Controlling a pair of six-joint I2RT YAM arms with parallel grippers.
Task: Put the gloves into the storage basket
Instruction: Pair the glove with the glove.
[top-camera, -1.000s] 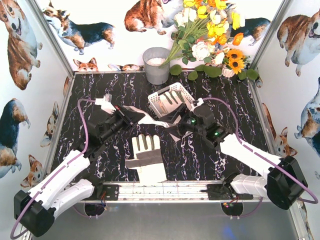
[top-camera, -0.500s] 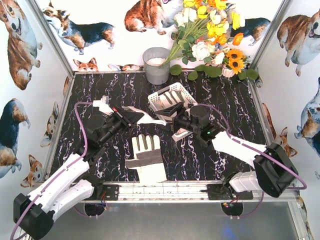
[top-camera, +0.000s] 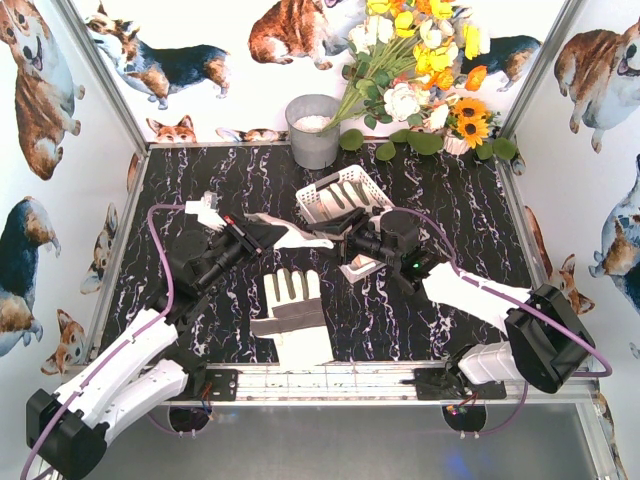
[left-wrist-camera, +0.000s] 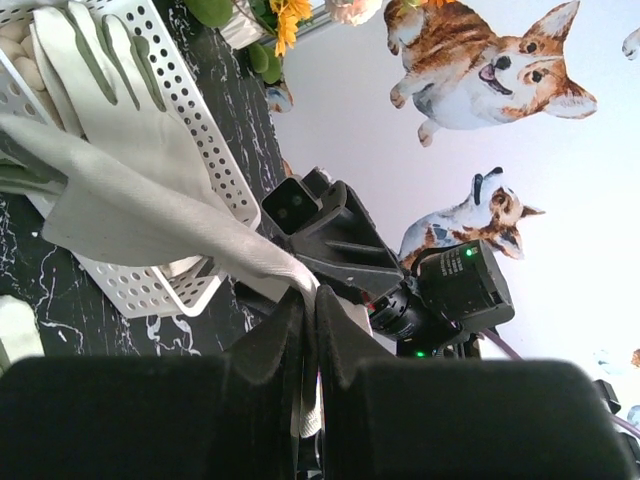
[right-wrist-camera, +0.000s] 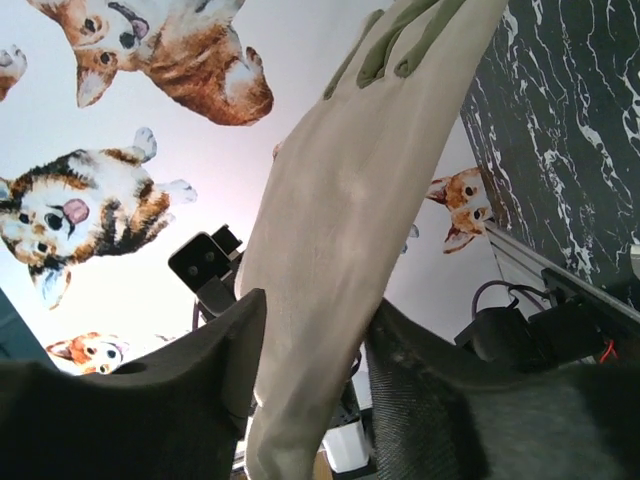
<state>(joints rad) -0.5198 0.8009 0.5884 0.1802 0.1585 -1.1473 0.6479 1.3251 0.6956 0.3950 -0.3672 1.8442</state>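
Your right gripper (top-camera: 352, 238) swung in and narrowed around the glove (top-camera: 300, 238) that your left gripper (top-camera: 260, 234) held pinched just before the storage basket (top-camera: 322, 190), grip unconfirmed, so a two-handed hold looked close

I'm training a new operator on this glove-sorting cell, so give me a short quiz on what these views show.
1. True or false: the flat glove near the arm bases lies in the storage basket.
2. The left jaws pinch: A) a white glove; B) a flower stem; C) nothing.
3. Which container stands beside the flowers?
Key: 1 false; 2 A; 3 the grey bucket.
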